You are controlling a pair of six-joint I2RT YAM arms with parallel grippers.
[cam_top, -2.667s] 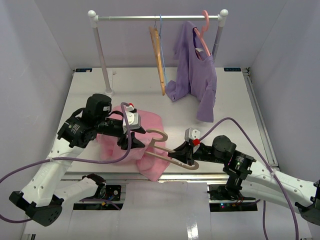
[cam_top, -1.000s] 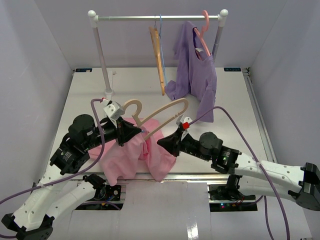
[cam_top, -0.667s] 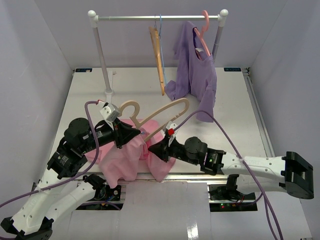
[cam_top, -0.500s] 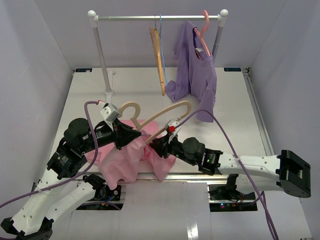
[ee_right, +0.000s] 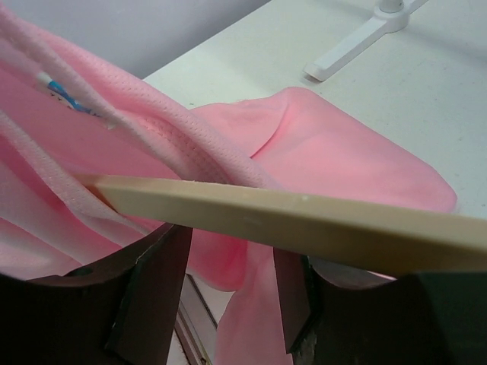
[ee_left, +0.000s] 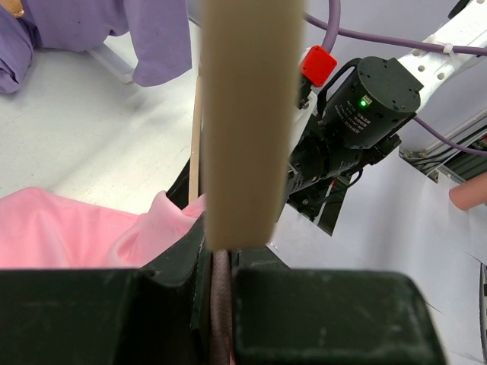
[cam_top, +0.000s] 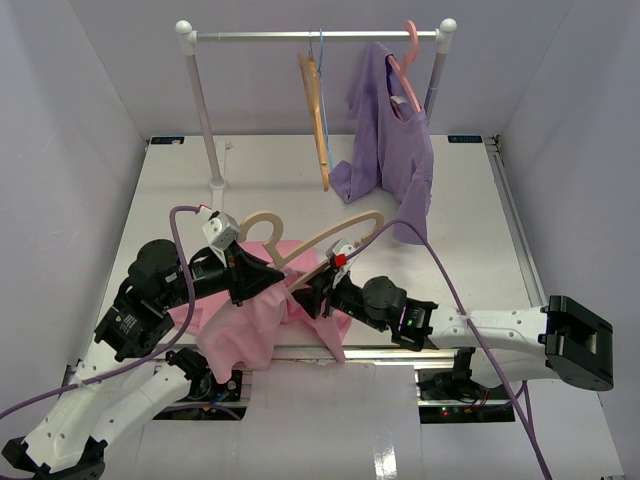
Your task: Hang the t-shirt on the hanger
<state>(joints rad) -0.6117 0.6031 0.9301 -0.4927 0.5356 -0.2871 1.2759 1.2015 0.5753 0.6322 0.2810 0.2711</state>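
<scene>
My left gripper (cam_top: 262, 272) is shut on the beige hanger (cam_top: 330, 235) and holds it raised over the table's front. In the left wrist view the hanger's bar (ee_left: 243, 114) rises straight out of the clamped jaws. The pink t-shirt (cam_top: 250, 325) hangs bunched from the hanger's lower end and drapes over the front edge. My right gripper (cam_top: 303, 290) sits just under the hanger at the shirt's collar. In the right wrist view its fingers (ee_right: 152, 281) stand apart, the hanger bar (ee_right: 304, 220) crosses just above them, and pink cloth (ee_right: 251, 319) hangs between them.
A clothes rail (cam_top: 320, 36) stands at the back on white posts (cam_top: 205, 120). On it hang an orange hanger (cam_top: 318, 110) and a purple shirt (cam_top: 390, 150) on a pink hanger. The table's front edge (cam_top: 400, 352) lies close under both grippers.
My left gripper closed on the hanger. My right gripper then slid left along the hanger to the shirt's collar, and the shirt now hangs lower over the front edge.
</scene>
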